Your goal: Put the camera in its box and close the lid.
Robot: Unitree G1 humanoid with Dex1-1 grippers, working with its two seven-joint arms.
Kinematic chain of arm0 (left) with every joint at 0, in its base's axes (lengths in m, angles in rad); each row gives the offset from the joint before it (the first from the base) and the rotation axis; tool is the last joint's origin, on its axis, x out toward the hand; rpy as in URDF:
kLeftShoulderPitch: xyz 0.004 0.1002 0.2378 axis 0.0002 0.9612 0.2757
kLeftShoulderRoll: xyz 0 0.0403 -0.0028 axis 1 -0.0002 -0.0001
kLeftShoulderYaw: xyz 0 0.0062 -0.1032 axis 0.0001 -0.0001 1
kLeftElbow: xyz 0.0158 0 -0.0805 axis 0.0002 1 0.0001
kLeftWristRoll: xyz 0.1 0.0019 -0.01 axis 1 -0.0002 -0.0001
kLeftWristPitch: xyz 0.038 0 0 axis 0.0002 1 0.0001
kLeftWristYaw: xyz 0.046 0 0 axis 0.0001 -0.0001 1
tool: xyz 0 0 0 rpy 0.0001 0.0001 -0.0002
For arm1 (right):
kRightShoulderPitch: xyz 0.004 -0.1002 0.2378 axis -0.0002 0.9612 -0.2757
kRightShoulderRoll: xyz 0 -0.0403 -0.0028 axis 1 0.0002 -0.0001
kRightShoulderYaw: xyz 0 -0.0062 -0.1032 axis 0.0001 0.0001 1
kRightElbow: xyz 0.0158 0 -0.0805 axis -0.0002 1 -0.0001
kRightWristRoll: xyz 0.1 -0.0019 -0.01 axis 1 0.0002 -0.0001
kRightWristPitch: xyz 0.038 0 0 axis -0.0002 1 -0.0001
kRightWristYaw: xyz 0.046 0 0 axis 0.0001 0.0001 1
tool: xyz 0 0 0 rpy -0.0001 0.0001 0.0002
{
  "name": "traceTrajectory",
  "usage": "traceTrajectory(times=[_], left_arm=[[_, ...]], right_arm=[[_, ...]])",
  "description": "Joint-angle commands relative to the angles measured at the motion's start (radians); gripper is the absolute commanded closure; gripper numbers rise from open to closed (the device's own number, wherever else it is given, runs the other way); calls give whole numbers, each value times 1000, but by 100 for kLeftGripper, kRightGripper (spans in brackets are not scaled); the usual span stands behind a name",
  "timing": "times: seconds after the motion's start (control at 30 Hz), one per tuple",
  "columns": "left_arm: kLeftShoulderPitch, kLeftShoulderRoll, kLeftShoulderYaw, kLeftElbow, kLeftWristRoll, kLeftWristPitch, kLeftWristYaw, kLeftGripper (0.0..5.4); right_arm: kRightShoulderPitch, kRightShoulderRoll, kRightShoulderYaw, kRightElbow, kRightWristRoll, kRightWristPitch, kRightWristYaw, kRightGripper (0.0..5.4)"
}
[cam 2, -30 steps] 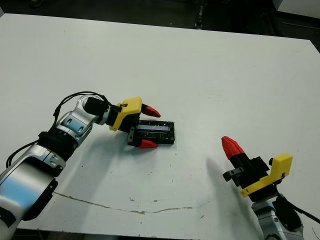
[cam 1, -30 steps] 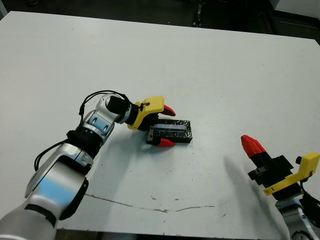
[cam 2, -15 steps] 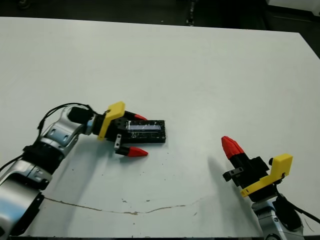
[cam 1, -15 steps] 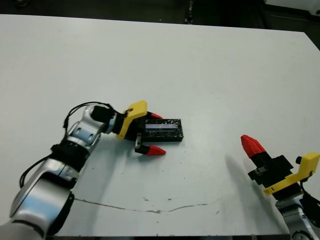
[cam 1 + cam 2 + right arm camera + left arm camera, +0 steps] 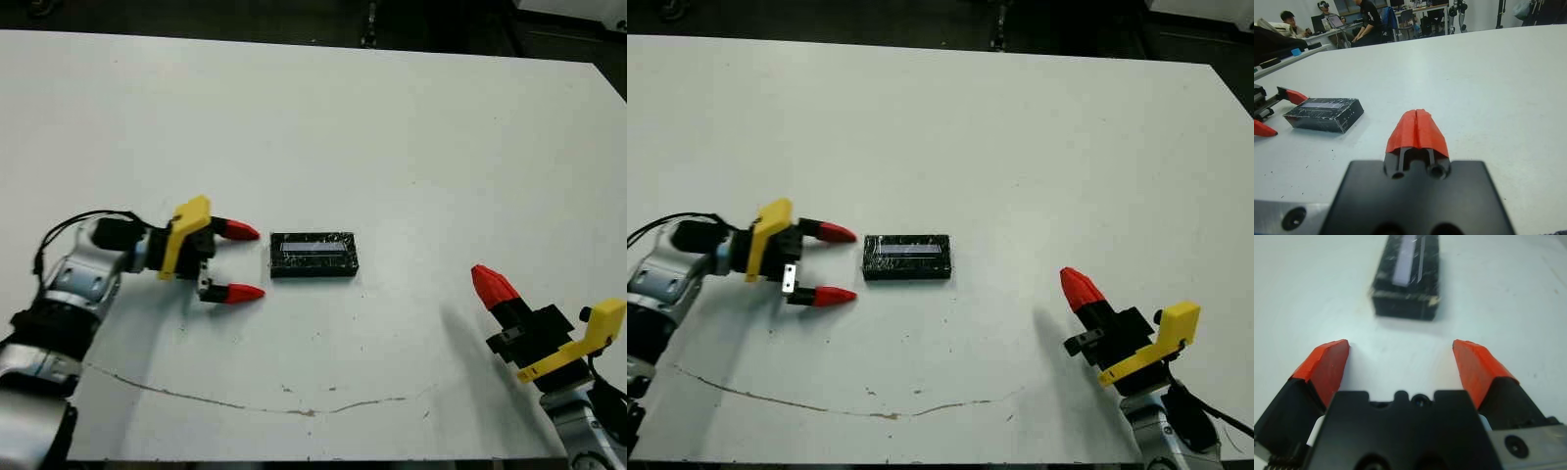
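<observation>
Lid [image 5: 313,254]: lying closed on the box, flat on the table [image 5: 392,127].
Left gripper [image 5: 238,262]: fingers spread, grasping nothing, just beside the lid.
Right gripper [image 5: 493,286]: fingers pressed together, empty.

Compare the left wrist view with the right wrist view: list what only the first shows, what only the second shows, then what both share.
Only the left wrist view shows the left gripper from behind, its two red fingers spread wide, empty, with bare table between them and the box.

Only the right wrist view shows the right gripper, its red tips pressed together, and people at desks beyond the table.

Both show the closed box with its speckled black lid on, lying flat on the white table, touched by neither gripper. The right wrist view also catches the left gripper's fingertips beside the box.
</observation>
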Motion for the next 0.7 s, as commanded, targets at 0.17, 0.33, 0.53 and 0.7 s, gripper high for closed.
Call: traceTrajectory(times=[0.17,0.33,0.53,0.7], left_arm=[[150,79,115,-110,-28,88,125,1],[368,-53,337,-509,-193,279,463,34],[532,-258,405,-778,-274,194,706,123],[618,-389,362,-852,-250,80,815,197]], right_arm=[[11,-15,-6,-3,4,6,6,540],[4,-14,-2,1,11,14,6,540],[-14,5,9,11,17,5,1,540],[-26,35,19,-3,4,19,-55,540]])
